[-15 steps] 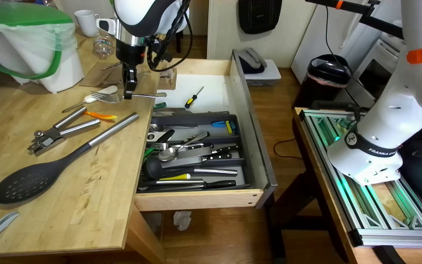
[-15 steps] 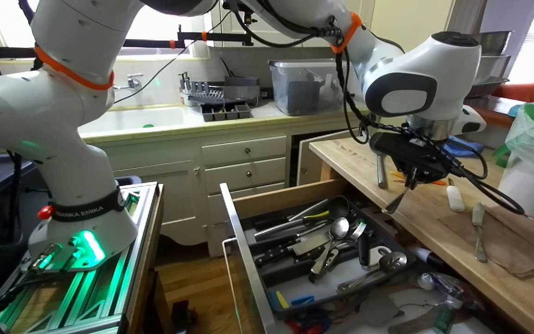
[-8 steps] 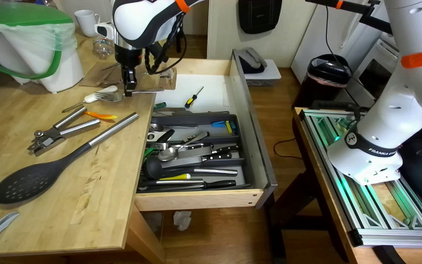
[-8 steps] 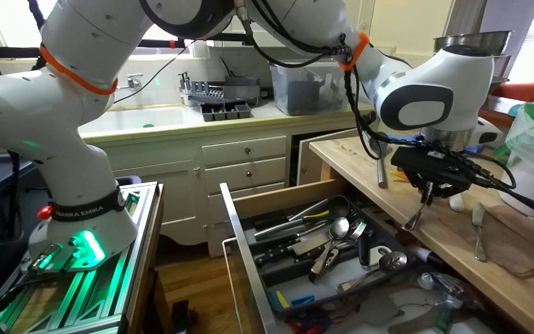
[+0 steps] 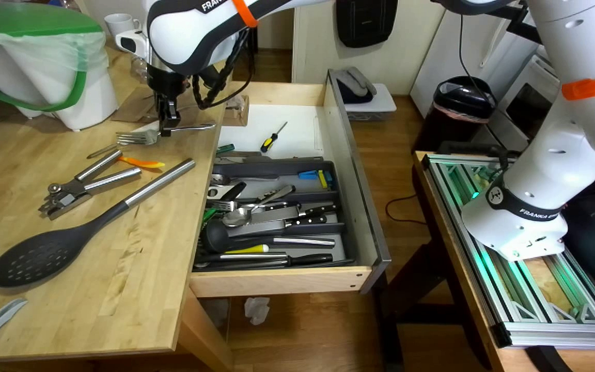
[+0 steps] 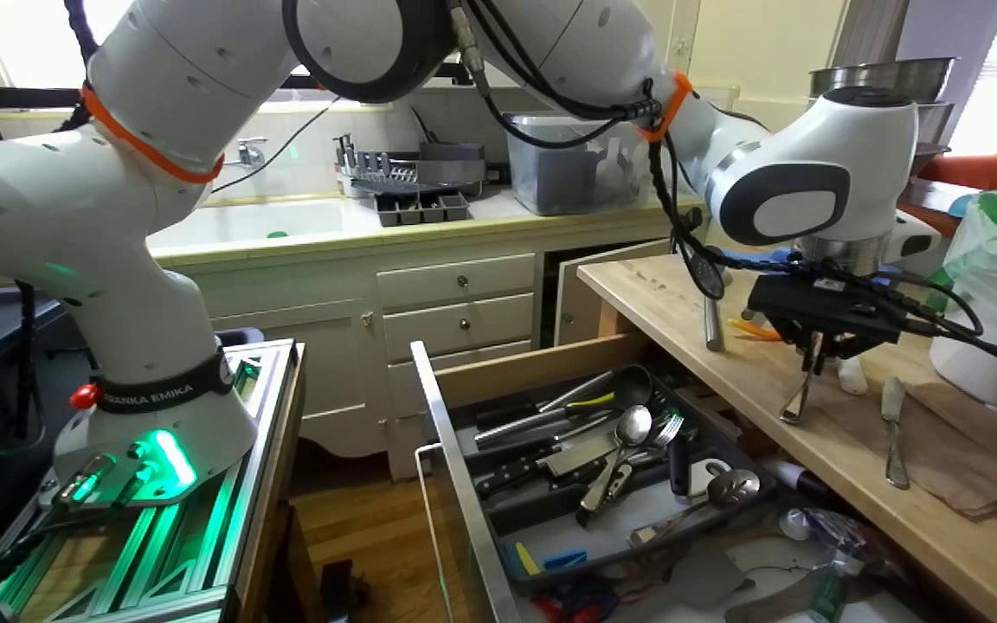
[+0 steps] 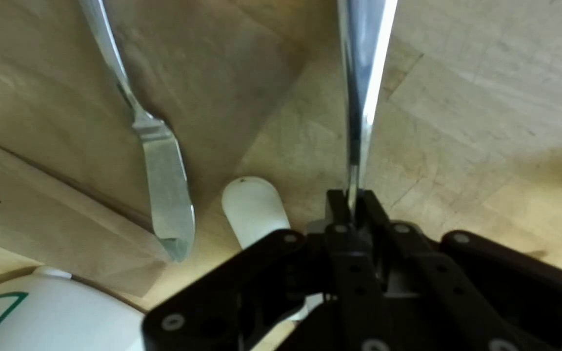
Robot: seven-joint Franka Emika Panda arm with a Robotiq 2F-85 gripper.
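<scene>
Wrist view: fork (image 7: 365,58) being gripped by pincer (image 7: 353,200)
Its neck is being pinched, jaws nearly closed, over the surface (image 7: 476,126) near a butter knife (image 7: 165,175).

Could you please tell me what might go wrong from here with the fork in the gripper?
The gripper pinches the fork near its thin neck, leaving handle and tines sticking out on opposite sides, so it might twist or slip.
A white-handled utensil shows right beside the gripper in the wrist view, so lowering could knock it.
The fork's handle points toward the open drawer, so if dropped it might slide off the table.
</scene>
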